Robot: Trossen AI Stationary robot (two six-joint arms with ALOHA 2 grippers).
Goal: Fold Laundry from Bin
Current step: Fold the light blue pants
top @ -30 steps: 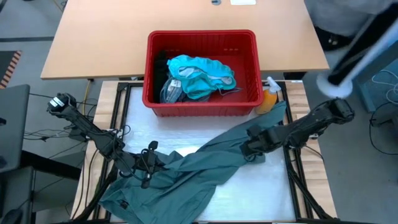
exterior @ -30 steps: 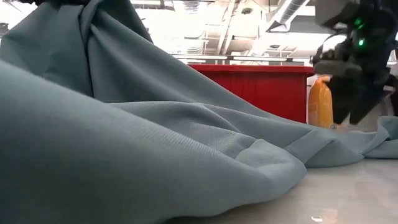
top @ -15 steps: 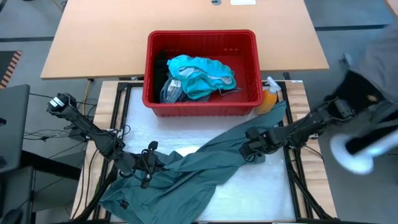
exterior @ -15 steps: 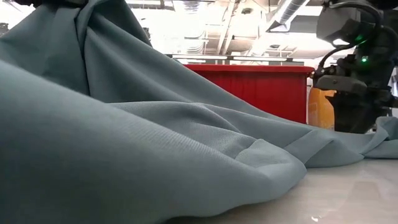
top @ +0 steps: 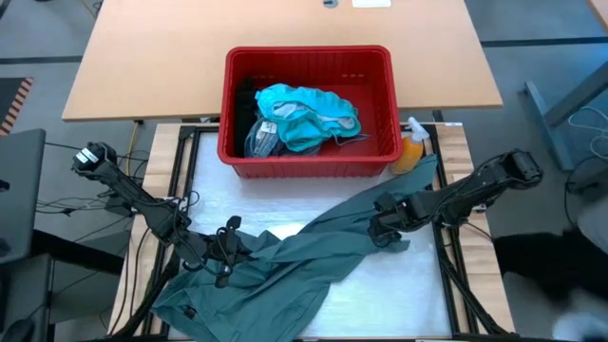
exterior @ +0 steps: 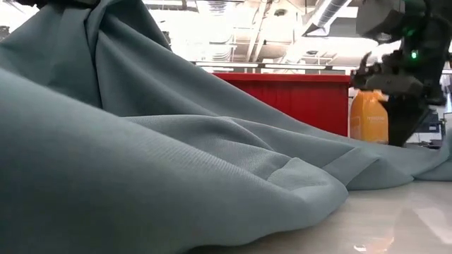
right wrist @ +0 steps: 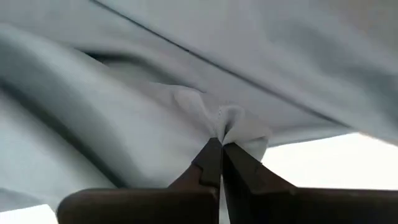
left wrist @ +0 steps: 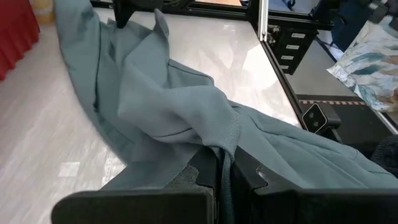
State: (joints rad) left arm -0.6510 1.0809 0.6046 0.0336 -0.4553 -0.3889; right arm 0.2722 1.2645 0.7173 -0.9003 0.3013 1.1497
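Grey-green garment (top: 313,252) sprawled on surface (top: 399,294), in front of bin (top: 309,157).
High view: we see right gripper (top: 385,231), open a second ago, now pinched on garment's edge; left gripper (top: 226,261) clamps other end. Both ends held, so spreading can start. Bin holds teal laundry (top: 309,114).
Low view: orange bottle (exterior: 369,116) beside bin.
Wrist views: cloth nipped between each gripper's fingers.

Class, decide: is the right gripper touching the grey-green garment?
Touching. In the right wrist view, the right gripper has its fingers shut on a pinched fold of the grey-green garment.
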